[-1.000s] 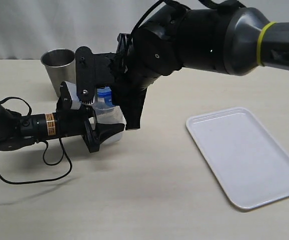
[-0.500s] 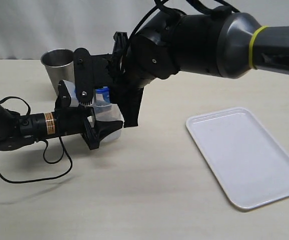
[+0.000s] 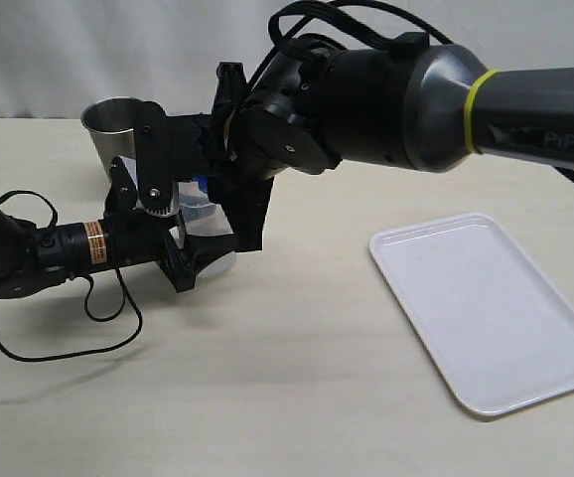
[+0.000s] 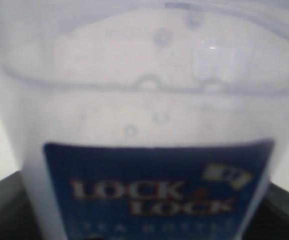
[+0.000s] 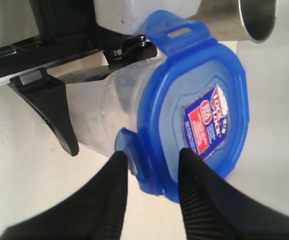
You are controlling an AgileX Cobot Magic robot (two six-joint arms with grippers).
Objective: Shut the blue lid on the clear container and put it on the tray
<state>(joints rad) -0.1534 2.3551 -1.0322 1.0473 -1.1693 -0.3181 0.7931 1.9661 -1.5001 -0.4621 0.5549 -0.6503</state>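
Clear container (image 4: 149,100): long axis upright, mouth up, toward the far edge of the desk (image 3: 297,378); translucent, blue label (Lock & Lock); blue lid (image 5: 194,110) seated on top. Left gripper (image 3: 194,248) clamps it. Right gripper (image 5: 150,159): fingers astride lid's rim, grip undeterminable.

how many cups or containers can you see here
2. The steel cup stands at the back left in the exterior view; the clear container is just in front of it, with the blue lid on top. The arms may hide more.
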